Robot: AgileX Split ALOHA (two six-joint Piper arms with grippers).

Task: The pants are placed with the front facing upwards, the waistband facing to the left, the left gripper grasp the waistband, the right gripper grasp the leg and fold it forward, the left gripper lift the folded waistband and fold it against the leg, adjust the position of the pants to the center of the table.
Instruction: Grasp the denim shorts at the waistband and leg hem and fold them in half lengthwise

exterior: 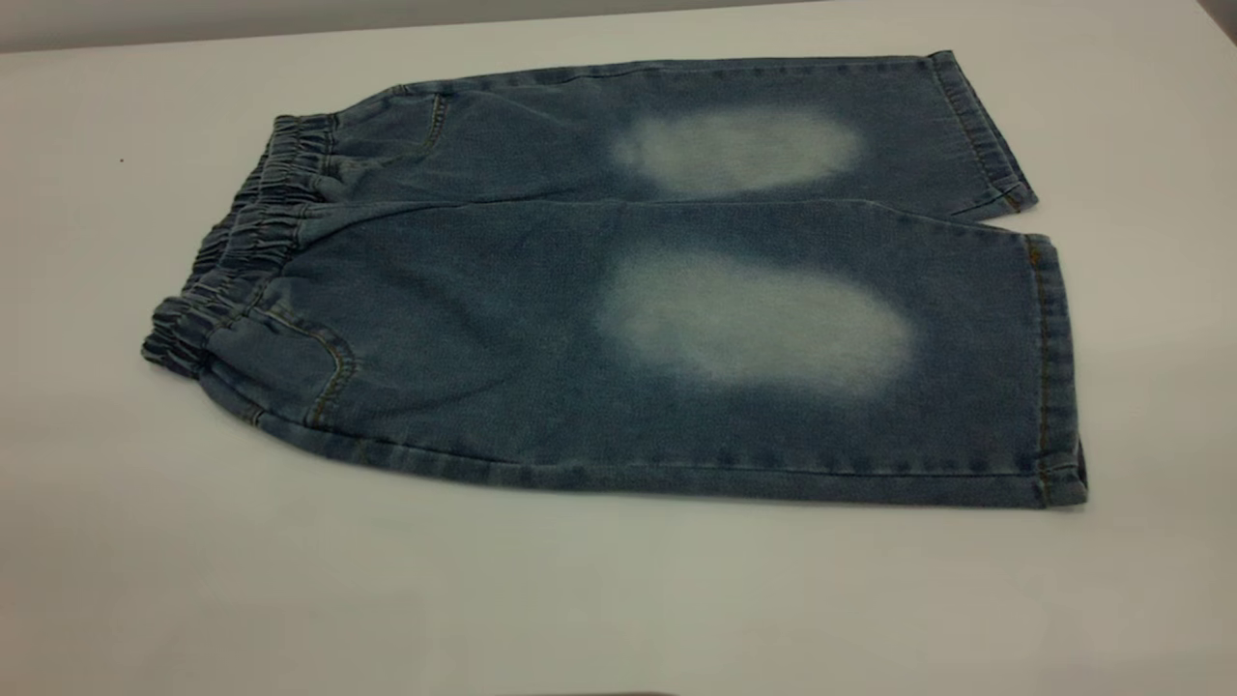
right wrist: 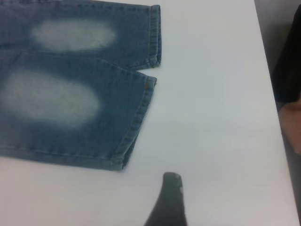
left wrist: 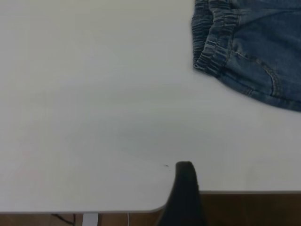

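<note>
Only one dark fingertip of the left tool (left wrist: pixel 185 175) shows, near the table (exterior: pixel 618 599) edge, so I cannot tell its spread; the same goes for the right tool (right wrist: pixel 172 184). The pants (exterior: pixel 618 319) lie flat, long axis running left to right, the waistband (left wrist: pixel 210 42) well apart from the left tool, the near leg's hem (right wrist: pixel 136 123) close to the right.
</note>
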